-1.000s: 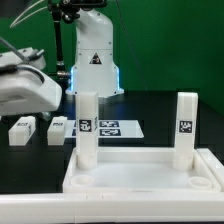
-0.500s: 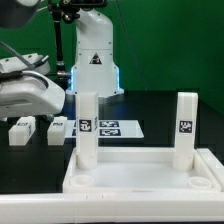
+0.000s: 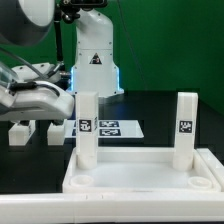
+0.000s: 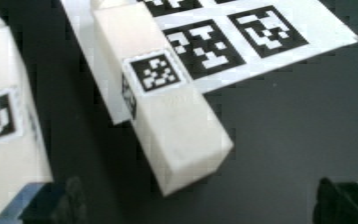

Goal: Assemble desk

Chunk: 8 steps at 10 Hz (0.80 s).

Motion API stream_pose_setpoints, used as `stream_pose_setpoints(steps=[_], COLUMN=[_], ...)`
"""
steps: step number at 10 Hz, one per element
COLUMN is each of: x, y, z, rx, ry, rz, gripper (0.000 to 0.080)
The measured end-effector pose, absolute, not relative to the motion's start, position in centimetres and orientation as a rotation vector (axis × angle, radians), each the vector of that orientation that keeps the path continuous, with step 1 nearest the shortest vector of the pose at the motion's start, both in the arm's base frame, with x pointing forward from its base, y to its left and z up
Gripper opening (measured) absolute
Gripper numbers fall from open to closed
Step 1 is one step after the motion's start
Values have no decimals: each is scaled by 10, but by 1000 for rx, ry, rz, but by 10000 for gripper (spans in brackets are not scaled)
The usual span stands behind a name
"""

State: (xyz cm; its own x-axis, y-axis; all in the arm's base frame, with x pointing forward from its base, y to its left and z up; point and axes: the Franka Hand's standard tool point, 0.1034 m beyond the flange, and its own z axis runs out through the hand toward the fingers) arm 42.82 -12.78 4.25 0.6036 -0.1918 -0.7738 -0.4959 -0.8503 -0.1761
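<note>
White arm [image 3: 36,97] low at the exterior view's left, claw [image 4: 194,205] wide open.

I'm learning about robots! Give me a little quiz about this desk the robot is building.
1. How many upright legs stand in the desk top?
2. True or false: the pincer is gripping a leg.
3. Pick one: the loose legs lie A) toward the exterior view's left of the desk top, B) toward its right, C) inside it.

Key: 1. Two, at the far corners. 2. False: it is open with nothing in it. 3. A.
</note>
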Motion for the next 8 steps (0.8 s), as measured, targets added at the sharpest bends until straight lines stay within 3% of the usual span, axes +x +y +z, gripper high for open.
stream_pose_setpoints(steps=[8], x=[418], y=[-117], z=[25], rx=[-2446], ry=[539], rz=[1169], gripper=[649])
